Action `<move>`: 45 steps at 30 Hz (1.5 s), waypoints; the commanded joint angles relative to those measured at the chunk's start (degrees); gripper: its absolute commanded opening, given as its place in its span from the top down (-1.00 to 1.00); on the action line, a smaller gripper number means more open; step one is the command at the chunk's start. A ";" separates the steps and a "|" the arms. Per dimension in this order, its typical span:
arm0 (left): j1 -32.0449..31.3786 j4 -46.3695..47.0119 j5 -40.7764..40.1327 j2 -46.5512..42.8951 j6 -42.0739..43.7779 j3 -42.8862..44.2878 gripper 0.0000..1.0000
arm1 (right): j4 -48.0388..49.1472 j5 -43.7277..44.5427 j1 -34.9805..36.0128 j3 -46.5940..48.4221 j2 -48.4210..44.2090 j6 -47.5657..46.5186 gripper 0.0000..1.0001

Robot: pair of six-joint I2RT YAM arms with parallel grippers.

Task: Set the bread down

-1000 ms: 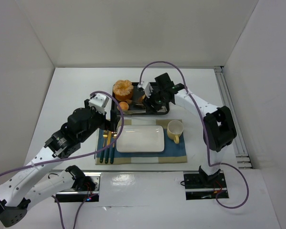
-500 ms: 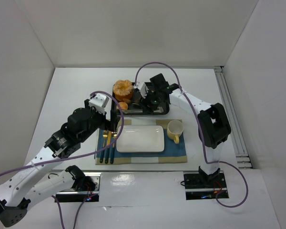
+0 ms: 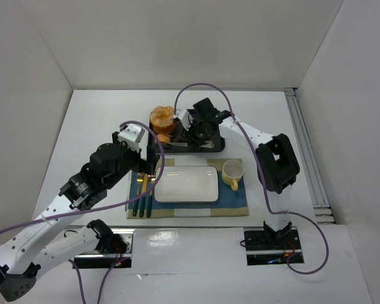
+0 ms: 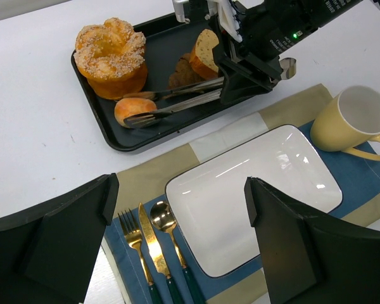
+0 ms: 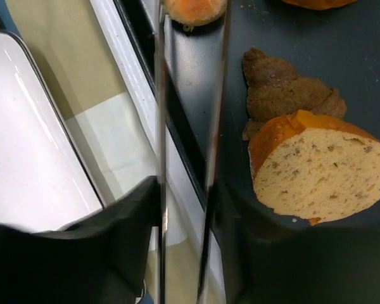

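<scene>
Right gripper (image 4: 233, 79) pinches tongs (image 4: 177, 100). Their long arms run toward our left to the bread (image 4: 134, 109) in the black tray (image 4: 171, 50), tips seemingly straddling it. Left gripper (image 4: 177, 250), spread wide, hovers beside the plate (image 4: 259, 190).

One each: small bun (image 4: 134, 107), ridged bun (image 4: 111, 54), slice (image 4: 206, 52), tongs (image 5: 160, 126), tray (image 4: 164, 44), plate (image 4: 253, 196), cup (image 4: 351, 120); three utensils (image 4: 149, 237).

Black tray (image 4: 171, 54), white plate (image 4: 253, 190), yellow cup (image 4: 351, 123)
</scene>
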 commanded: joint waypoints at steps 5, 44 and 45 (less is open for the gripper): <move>-0.17 2.66 0.14 -0.21 -0.19 0.12 -1.00 | 1.81 -0.41 0.93 -0.04 -4.07 0.97 0.47; -0.17 2.66 -0.39 -0.21 -0.19 -0.41 -1.00 | -25.18 -11.83 -2.15 -21.76 -34.13 -17.40 -0.32; -0.17 2.66 -0.39 -0.21 -0.19 -0.41 -1.00 | -25.18 -11.83 -2.15 -21.76 -34.14 -17.40 -0.32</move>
